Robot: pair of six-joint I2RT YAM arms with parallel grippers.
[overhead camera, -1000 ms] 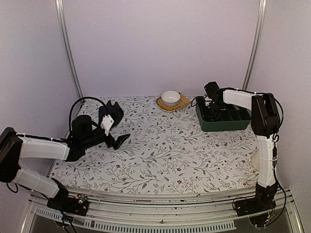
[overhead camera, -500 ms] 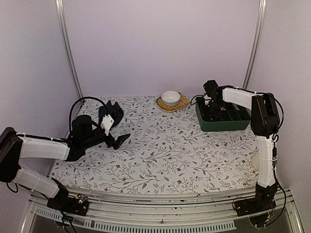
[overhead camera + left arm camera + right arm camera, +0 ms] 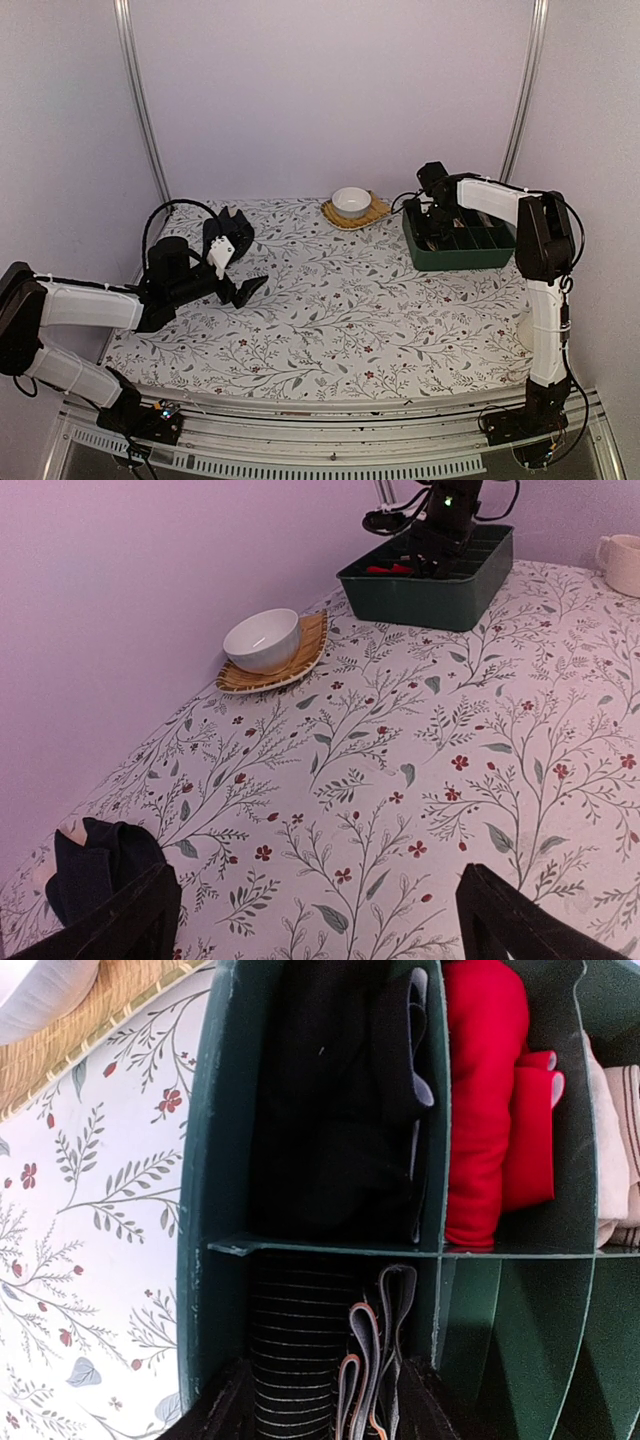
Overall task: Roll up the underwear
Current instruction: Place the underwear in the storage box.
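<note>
**While One Tool Gapes, the Other Hangs Over the Bin**

Though the left tool (image 3: 318,928) stands fully released over the flowered table (image 3: 480,730), it grasps nothing. The loose black underwear (image 3: 92,865) lies crumpled at the lower left of the left wrist view, just beside the finger in that corner. In the overhead view it sits at the table's upper left.

The right tool (image 3: 322,1412) hangs over the green bin (image 3: 462,258) at the right of the overhead frame. In the right wrist view its fingers (image 3: 218,1415) stand apart at the bottom edge. They flank the rolled black underwear (image 3: 295,1350), which is ribbed, has a grey band edged in orange, and lies in the bin's lower left compartment. Whether they press it I cannot tell.

Above it sits another black cloth (image 3: 330,1110), with red cloth (image 3: 485,1110) to its right. A white bowl (image 3: 351,201) rests on a woven tray (image 3: 378,211) at top centre of the overhead view.
</note>
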